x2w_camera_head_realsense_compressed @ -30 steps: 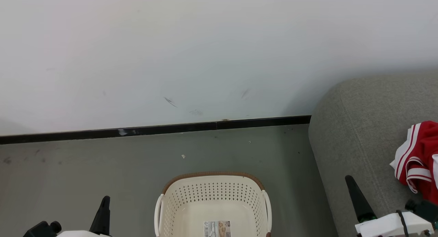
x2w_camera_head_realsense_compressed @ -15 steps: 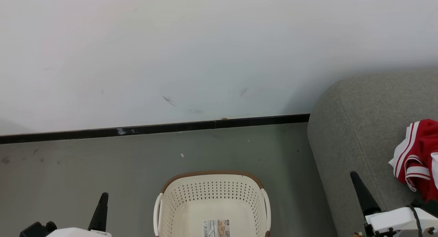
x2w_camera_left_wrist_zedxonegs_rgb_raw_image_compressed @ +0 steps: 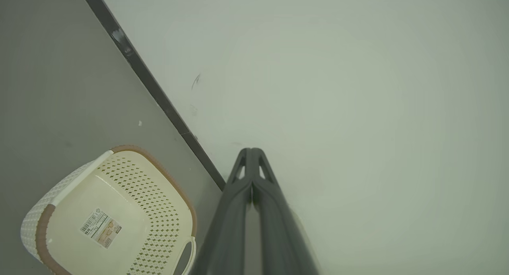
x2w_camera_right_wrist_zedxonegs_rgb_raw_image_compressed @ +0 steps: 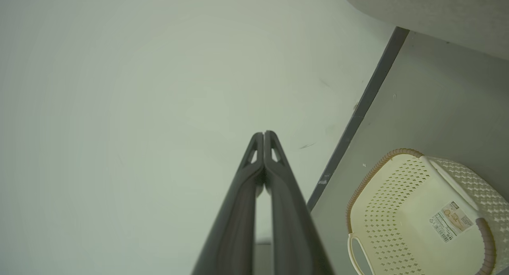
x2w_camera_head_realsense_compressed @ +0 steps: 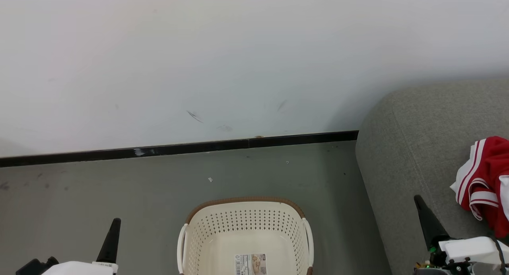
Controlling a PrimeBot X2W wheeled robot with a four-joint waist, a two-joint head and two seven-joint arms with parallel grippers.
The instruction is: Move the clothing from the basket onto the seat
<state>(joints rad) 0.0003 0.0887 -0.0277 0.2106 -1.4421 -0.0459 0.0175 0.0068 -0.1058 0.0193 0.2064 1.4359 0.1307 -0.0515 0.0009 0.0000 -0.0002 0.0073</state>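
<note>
On the grey floor (x2w_camera_head_realsense_compressed: 119, 187) at bottom centre of the head view: cream perforated laundry basket (x2w_camera_head_realsense_compressed: 246, 224), upright, with a brown woven-look rim and white side handles. Its bare bottom shows a label sticker (x2w_camera_head_realsense_compressed: 250, 264). The lower part is cut by the frame edge.

To the right of the basket and apart from it: the grey woven sofa seat (x2w_camera_head_realsense_compressed: 417, 148), with a rounded corner and a stitched seam. The red clothing (x2w_camera_head_realsense_compressed: 483, 175), with white stripes and trim, lies bunched on the seat at the right edge, partly out of frame. No lettering is readable.

The right gripper (x2w_camera_head_realsense_compressed: 418, 199) is low right, over the seat, left of the clothing and not touching it. Its fingers are pressed together and grip nothing. The right wrist view shows the two fingertips meeting, pointed at the white wall (x2w_camera_head_realsense_compressed: 238, 60), with the basket at lower right and the seat corner at top right.

The left gripper (x2w_camera_head_realsense_compressed: 114, 223) is low left, over the floor, left of the basket and well clear of it. It is also closed and empty. In the left wrist view the tips touch and point at the wall, with the basket at lower left.

A black baseboard (x2w_camera_head_realsense_compressed: 179, 149) runs between wall and floor. The wall has a few dark scuffs, and there are small specks on the floor.
</note>
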